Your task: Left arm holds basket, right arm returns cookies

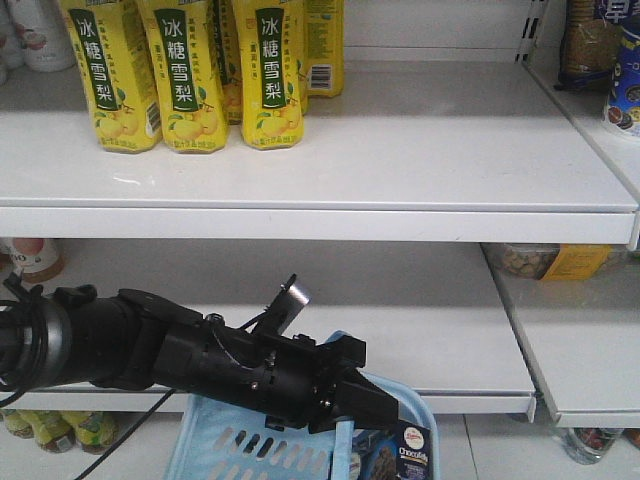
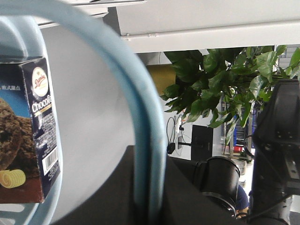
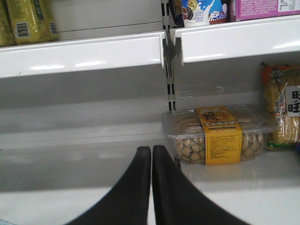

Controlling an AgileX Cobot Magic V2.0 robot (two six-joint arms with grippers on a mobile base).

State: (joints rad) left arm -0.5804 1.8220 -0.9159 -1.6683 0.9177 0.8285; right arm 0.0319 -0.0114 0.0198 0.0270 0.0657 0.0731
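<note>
Black right gripper (image 3: 151, 151): clenched, its two fingers pressed tip to tip with nothing between them.
Risk at this gripper: it would have to open before it goes for the box. If it went in shut, I'd expect it to knock the cookie box (image 1: 412, 455) over rather than take it.
Risk at the left gripper (image 1: 360, 398): the whole basket (image 1: 250, 450) hangs from one thin basket handle (image 2: 140, 117). A push from the other arm could swing or tip it, or work the handle loose.
Risk ahead of the right fingers: a clear biscuit tub (image 3: 220, 136) sits in front and to the right. A box set down carelessly there could shove it.
Right arm pose: from its wrist view it is roughly level, fingers aimed at the bare lower shelf (image 3: 70, 159). The front view does not show this arm.
Left arm (image 1: 180, 350) pose: it reaches in from the left, sloping down towards its tip, with cables trailing behind.
Left gripper state: grasping the basket handle, which runs down into it.
Cookie box position: upright in the basket, just below and to the right of the left gripper, well clear of the right one.
Further out: yellow pear-drink bottles (image 1: 185, 70) stand on the upper shelf (image 1: 400, 150), above the left arm.
</note>
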